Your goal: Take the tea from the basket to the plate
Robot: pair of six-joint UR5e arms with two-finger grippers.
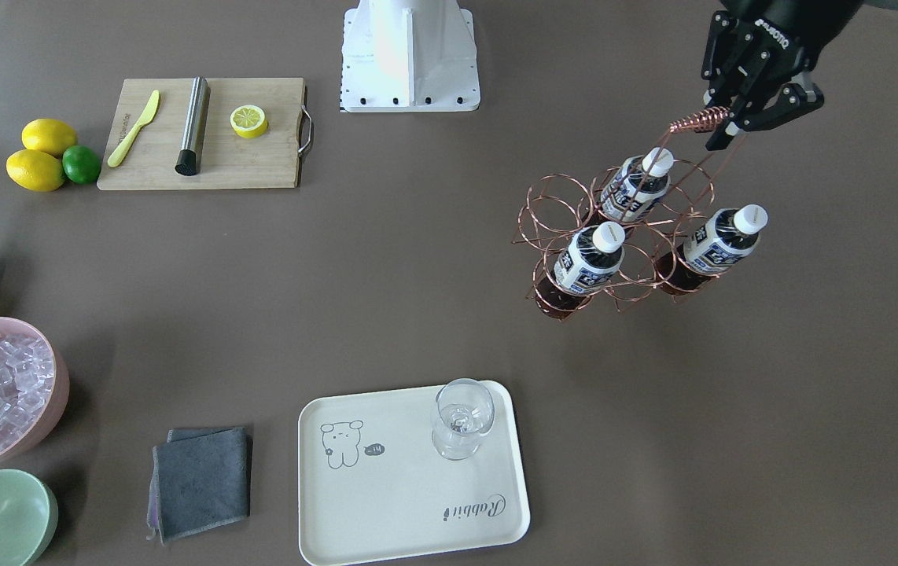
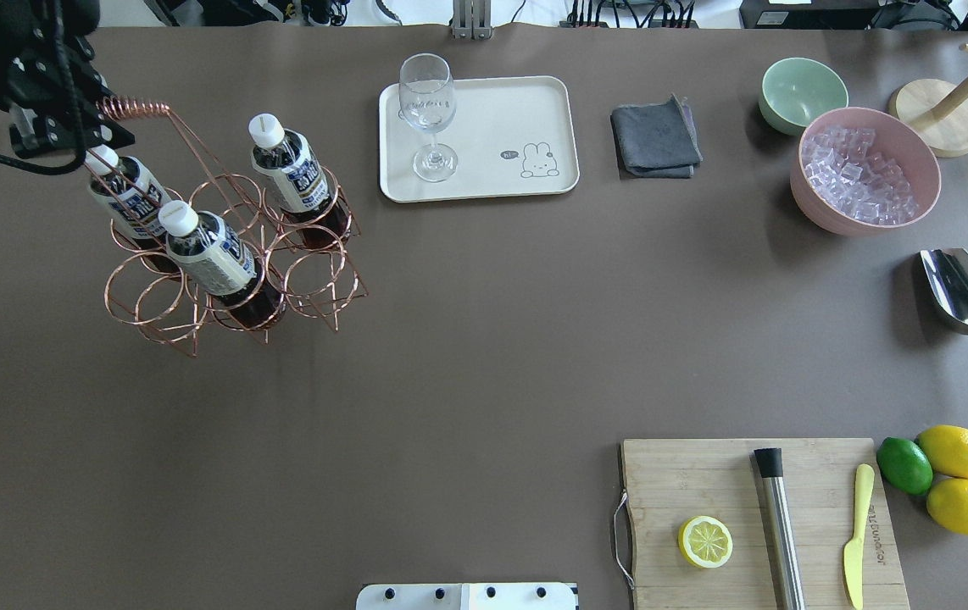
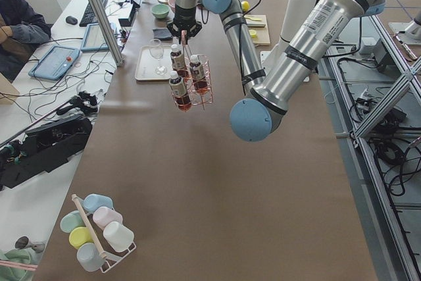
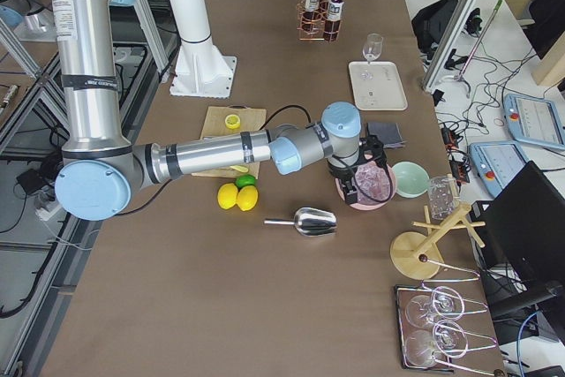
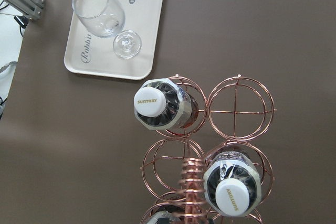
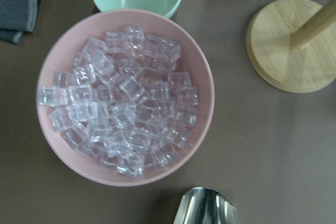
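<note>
Opening step, judged as securing basket: left gripper pinched on coiled handle, three tea bottles seated in its rings, well apart from plate; right gripper above ice bowl, spread wide; next likely calls for lifting one bottle clear.

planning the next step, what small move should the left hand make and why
Probably carry the basket a little toward the plate. The left hand looks closed on its coiled handle, all three tea bottles sit in their slots, and the basket stands well apart from the plate. The right hand hangs over the ice bowl, far off. Stop short of the wine glass.
</note>
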